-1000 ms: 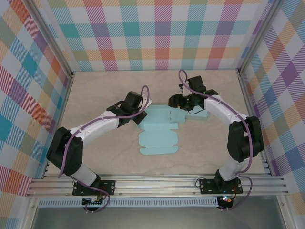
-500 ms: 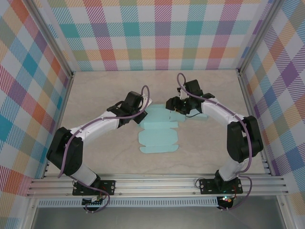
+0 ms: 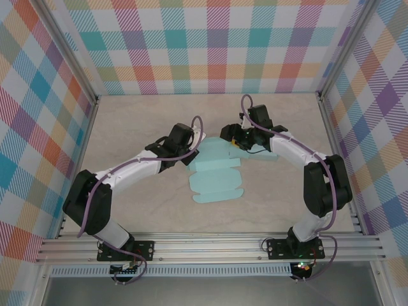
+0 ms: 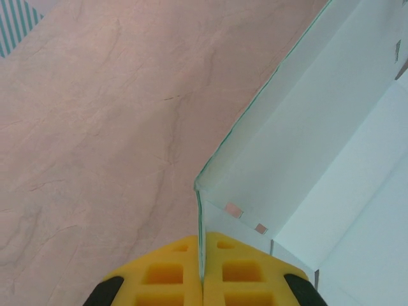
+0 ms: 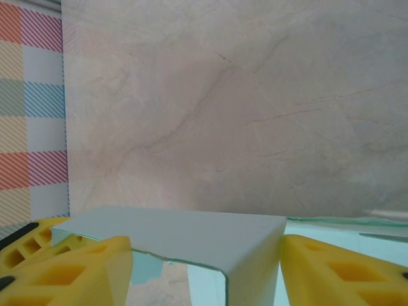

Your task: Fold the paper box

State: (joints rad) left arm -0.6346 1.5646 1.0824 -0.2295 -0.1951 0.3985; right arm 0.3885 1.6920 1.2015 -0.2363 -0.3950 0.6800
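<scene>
Over the paper box (image 3: 217, 172), folding barely begun.
Left gripper (image 4: 202, 280) pinches 1 raised wall (image 4: 268, 153); right gripper's (image 5: 204, 268) spread jaws straddle another.

One box (image 3: 217, 175), a flat teal paper cutout. Two arms: a left arm (image 3: 127, 171) and a right arm (image 3: 294, 148). Two hands, one on each arm: the left hand (image 3: 189, 148) and the right hand (image 3: 229, 135). Four yellow fingers (image 4: 166, 277) in all, two on each hand. Two purple cables (image 3: 243, 102), one along each arm. One table (image 3: 127, 121). Three plaid walls (image 3: 217, 44) around the table: one left, one behind, one right.
</scene>
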